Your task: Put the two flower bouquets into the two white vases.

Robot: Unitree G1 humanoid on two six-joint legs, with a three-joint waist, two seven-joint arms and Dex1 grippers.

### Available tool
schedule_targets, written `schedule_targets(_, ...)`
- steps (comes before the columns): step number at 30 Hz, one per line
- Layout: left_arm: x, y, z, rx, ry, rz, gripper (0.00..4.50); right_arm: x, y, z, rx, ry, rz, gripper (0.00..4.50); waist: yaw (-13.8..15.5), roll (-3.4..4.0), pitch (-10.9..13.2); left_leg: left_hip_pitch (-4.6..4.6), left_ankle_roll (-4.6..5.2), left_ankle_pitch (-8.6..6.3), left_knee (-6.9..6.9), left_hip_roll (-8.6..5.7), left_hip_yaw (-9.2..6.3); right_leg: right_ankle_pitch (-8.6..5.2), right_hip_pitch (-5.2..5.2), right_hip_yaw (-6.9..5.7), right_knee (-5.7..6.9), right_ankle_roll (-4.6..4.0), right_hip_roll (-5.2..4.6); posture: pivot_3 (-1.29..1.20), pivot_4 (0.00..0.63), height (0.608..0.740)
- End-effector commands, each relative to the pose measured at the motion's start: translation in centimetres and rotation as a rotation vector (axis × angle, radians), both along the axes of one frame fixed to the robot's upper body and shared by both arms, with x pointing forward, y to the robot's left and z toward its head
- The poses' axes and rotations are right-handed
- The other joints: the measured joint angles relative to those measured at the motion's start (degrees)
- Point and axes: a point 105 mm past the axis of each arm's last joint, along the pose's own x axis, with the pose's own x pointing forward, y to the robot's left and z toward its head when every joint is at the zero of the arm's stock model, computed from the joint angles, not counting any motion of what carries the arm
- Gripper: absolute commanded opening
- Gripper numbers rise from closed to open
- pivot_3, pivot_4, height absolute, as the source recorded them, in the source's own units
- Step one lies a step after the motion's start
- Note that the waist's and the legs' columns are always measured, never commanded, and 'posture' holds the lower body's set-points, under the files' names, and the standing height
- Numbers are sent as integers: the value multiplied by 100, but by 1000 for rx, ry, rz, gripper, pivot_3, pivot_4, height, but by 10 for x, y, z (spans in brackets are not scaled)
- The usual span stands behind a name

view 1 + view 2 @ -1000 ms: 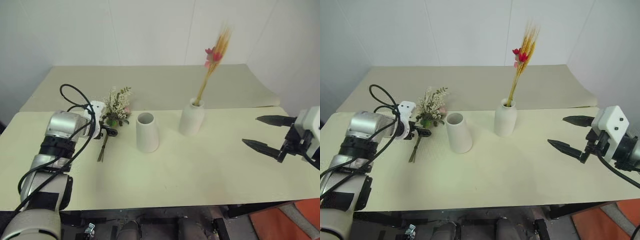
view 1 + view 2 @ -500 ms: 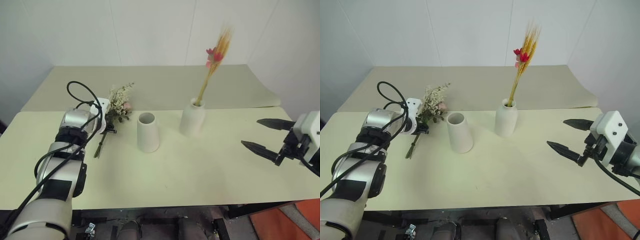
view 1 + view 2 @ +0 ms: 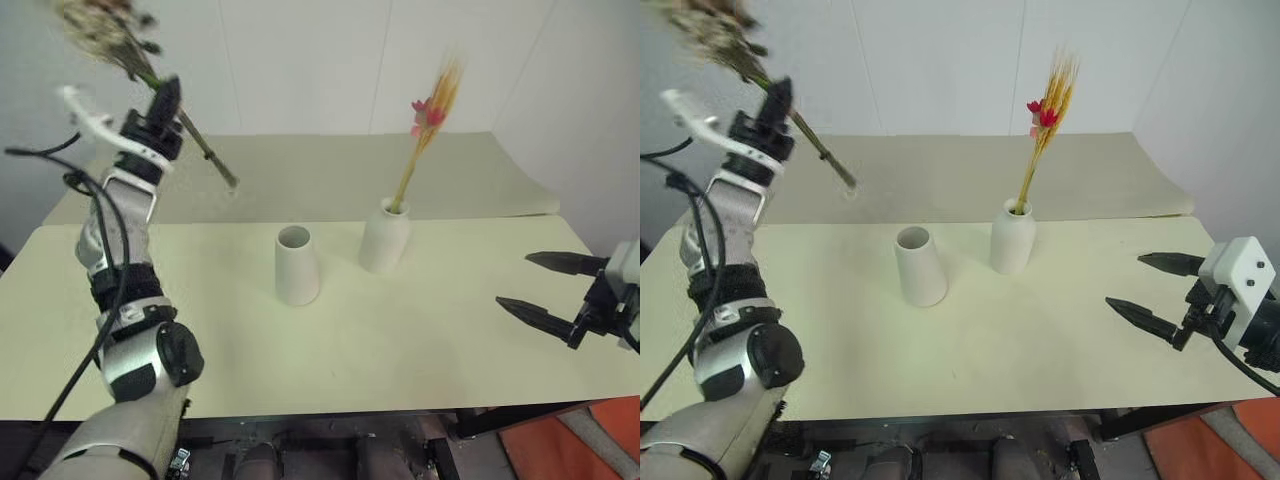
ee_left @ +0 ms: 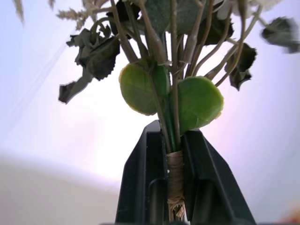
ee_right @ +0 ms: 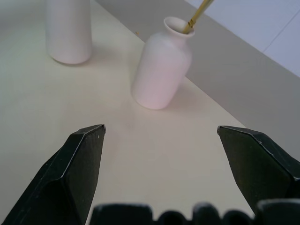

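Observation:
My left gripper [image 3: 166, 96] is raised high at the left, shut on the stems of the bushy bouquet [image 3: 108, 26]. Its flower head points up and its stem ends [image 3: 226, 180] hang slanting down above the back table. In the left wrist view the black fingers [image 4: 145, 178] clamp the twine-bound stems [image 4: 175, 171] below two round green leaves. The cone vase [image 3: 297, 265] stands empty mid-table. Beside it the bottle vase [image 3: 384, 238] holds the yellow stalk bundle [image 3: 430, 108] with red blooms. My right gripper [image 3: 513, 280] hovers open at the right, apart from both vases.
The cream table [image 3: 400, 350] runs to a front edge near me. A second cream surface [image 3: 330, 165] lies behind it against white walls. An orange object [image 3: 560, 450] sits on the floor at the lower right.
The left gripper shut on the bushy bouquet and lifted it off the table, swinging it high with the flower head up. The right gripper has barely shifted and stays open.

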Motion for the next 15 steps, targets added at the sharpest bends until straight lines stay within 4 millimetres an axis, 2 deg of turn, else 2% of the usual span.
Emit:
schedule_targets(1, -25, -12, 19, -21, -195, -178, 129, -3, 6, 4, 2, -35, 0, 4500, 2, -2, -1, -2, 0, 0, 3, 0, -3, 0, 1, -1, 1, 0, 1, 0, 150, 740)
schedule_targets(8, -29, -64, 5, 270, -209, -390, 129, -5, 11, 4, 9, -60, -38, 4500, 43, -4, -2, -9, 0, 0, 11, -7, -7, 1, 5, 1, -5, 4, -1, 0, 150, 740)
schedule_targets(15, -34, -83, -6, 391, -231, -468, 129, -10, 12, -1, 5, -51, -62, 4500, 11, -4, -2, -9, 0, 0, 11, -5, -8, 1, 4, 1, -5, 3, 1, 0, 150, 740)
